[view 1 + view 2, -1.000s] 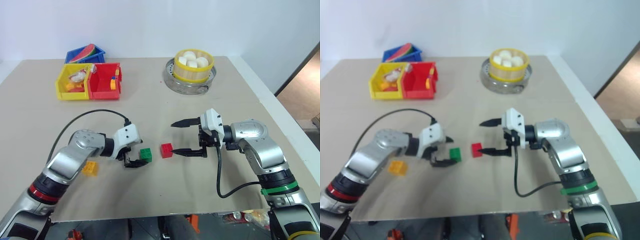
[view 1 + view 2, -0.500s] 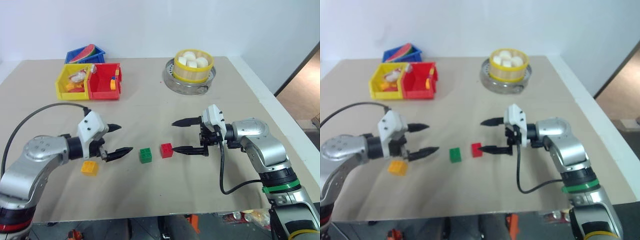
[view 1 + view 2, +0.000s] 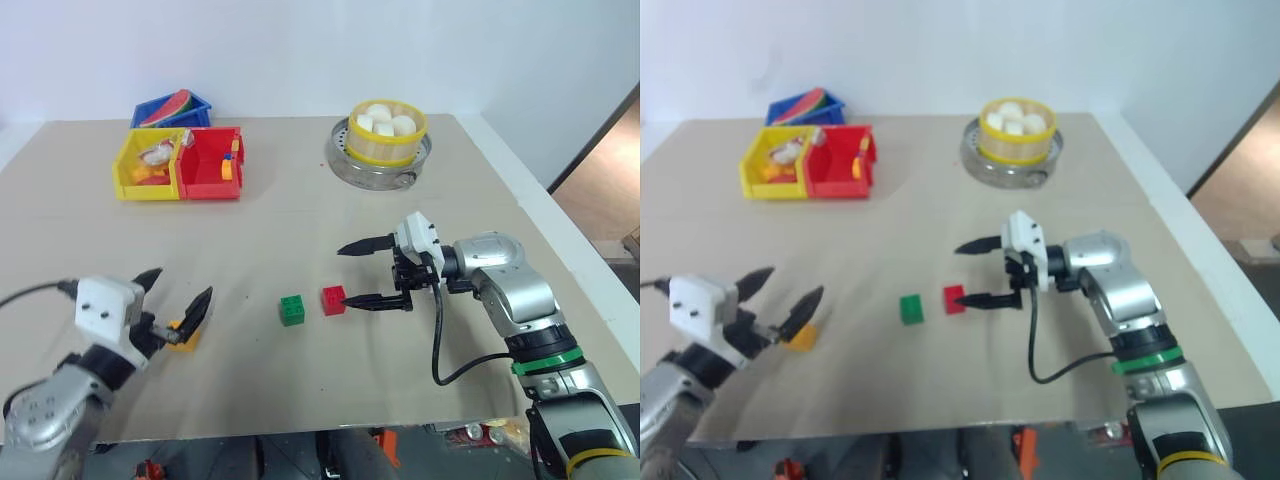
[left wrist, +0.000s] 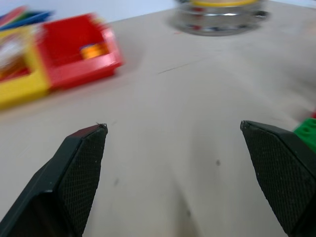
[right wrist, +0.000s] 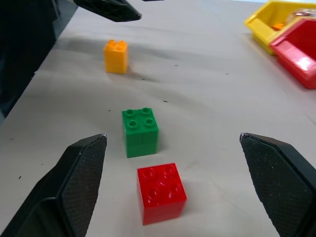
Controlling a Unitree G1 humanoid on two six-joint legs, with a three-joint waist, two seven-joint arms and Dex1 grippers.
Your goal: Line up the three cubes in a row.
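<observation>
Beige tabletop point(image 3: 300, 220) against a plain white wall, w/ clutter kept to the far side: yellow bin point(image 3: 148, 165) and red bin point(image 3: 212, 162) side by side, blue bin point(image 3: 170, 107) behind them, and a steel pan holding a yellow steamer basket point(image 3: 387, 130) of white buns.

Task things sat on the near half. Red cube point(image 3: 334, 300) and green cube point(image 3: 292, 309) stood close together, small gap between, roughly side by side, so approx. two-thirds of the row looked done. Yellow-orange cube point(image 5: 116, 56) was the odd one out: well apart to the robot's left of the green, and partly hidden behind the left fingers in the head views.

Left gripper point(image 3: 178, 300) was wide open, nothing in it, hovering well above the table near the yellow-orange cube, w/ only bare table between the fingers in the wrist view; not touching it. Right gripper point(image 3: 360, 272) was also fully spread and empty, pointing toward the robot's left, lower finger tip just beside the red cube, not clamped on it.

Judgement: what's left is one move, i.e. bring the yellow-orange cube in next to the green, in line w/ the other two, then maybe nudge spacing. The left arm looked best placed for that.
</observation>
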